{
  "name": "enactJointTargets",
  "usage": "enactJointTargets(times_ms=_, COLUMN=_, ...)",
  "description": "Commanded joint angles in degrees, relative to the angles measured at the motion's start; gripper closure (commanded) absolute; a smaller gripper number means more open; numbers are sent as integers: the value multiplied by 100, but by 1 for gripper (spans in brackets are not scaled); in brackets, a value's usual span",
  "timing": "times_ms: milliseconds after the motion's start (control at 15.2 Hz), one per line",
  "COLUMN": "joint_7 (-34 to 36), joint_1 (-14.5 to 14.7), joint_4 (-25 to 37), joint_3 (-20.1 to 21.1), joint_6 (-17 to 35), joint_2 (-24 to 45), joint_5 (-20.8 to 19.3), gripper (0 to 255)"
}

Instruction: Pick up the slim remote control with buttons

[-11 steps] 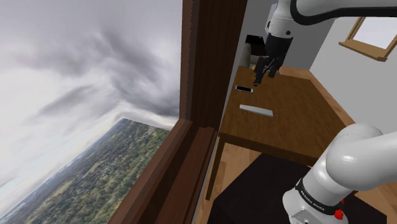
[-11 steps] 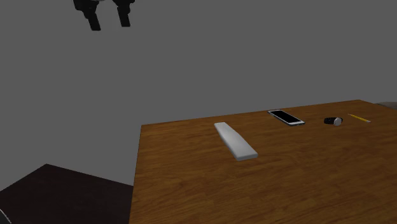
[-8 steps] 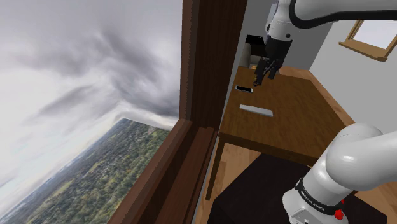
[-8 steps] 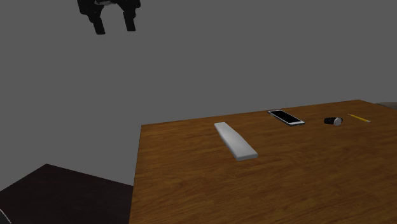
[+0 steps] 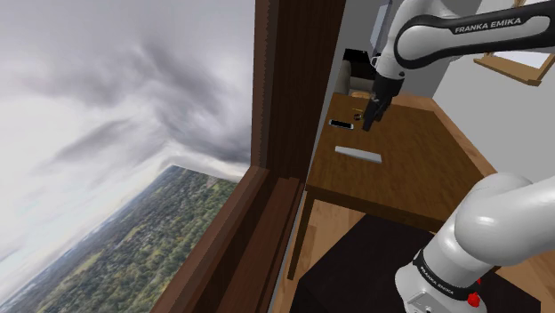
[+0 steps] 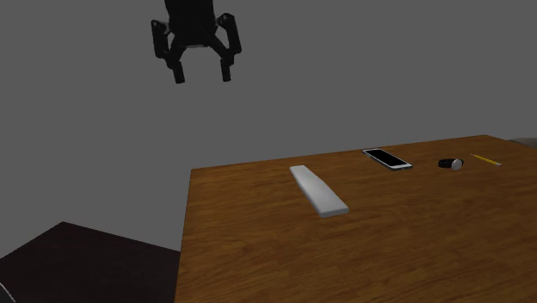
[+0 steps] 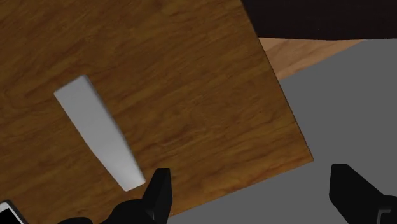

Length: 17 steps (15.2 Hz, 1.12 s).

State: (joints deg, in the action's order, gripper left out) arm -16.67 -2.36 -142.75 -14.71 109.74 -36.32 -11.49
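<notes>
Wooden table holds the plain grey remote, lying flat and untouched, a phone near its far end. My claw hangs high above the table's edge, fingers spread wide apart, gripping nothing.

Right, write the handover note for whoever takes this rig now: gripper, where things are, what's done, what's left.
The gripper is open and empty, in the air well above the level of the wooden table.
The remote, a plain grey slim slab, lies flat on the table near its edge, untouched. In the wrist view it sits beside one finger, not between the two.
Farther along the table: a smartphone, a small black object, a yellow pencil.
Done: nothing grasped.
Left: centre over the remote, descend, close across its narrow width, lift.
</notes>
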Motion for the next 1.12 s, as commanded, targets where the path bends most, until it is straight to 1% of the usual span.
enactJointTargets(times_ms=0, joint_7=-423, joint_1=-15, joint_4=-82, joint_3=-291, joint_6=339, joint_2=239, joint_5=-112, gripper=0)
enactJointTargets(times_ms=330, joint_7=-1453, joint_1=39, joint_4=10, joint_3=-991, joint_6=1092, joint_2=1063, joint_5=-205, gripper=0)
enactJointTargets(times_ms=594, joint_7=-2374, joint_1=172, joint_4=251, joint_3=-1546, joint_6=1673, joint_2=1900, joint_5=-29, gripper=0)
enactJointTargets(times_ms=792, joint_7=-3171, joint_1=297, joint_4=525, joint_3=-1926, joint_6=2067, joint_2=2631, joint_5=328, gripper=0)
enactJointTargets(times_ms=924, joint_7=-3769, joint_1=363, joint_4=753, joint_3=-2131, joint_6=2290, joint_2=3167, joint_5=696, gripper=0)
enactJointTargets(times_ms=1056, joint_7=-4412, joint_1=363, joint_4=1019, joint_3=-2251, joint_6=2466, joint_2=3737, joint_5=1159, gripper=0)
